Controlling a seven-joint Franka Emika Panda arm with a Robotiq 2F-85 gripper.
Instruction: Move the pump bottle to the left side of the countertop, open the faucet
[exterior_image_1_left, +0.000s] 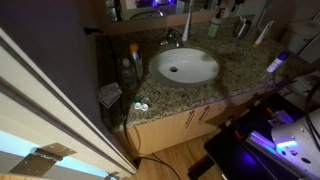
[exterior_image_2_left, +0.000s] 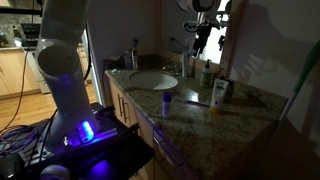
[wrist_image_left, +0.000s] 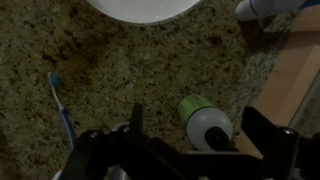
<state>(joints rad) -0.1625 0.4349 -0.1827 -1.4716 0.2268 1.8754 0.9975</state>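
Dim bathroom light falls on the speckled tabletop (exterior_image_1_left: 240, 72). The claw (wrist_image_left: 193, 118) is wide open and holds nothing. It hangs over a black-topped green pump bottle (wrist_image_left: 207, 122) standing below. The pump bottle (exterior_image_1_left: 126, 72) stands at the tabletop's back, beside the basin (exterior_image_1_left: 185, 66), so that part may be done. The faucet (exterior_image_1_left: 172, 38) seems not opened yet, since no water shows. Its handle is too small and dark to make out.

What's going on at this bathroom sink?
A robot arm reaches over a bathroom counter. Its gripper hangs open above the stone, holding nothing. The pump bottle stands beside the basin, and nothing touches the faucet.
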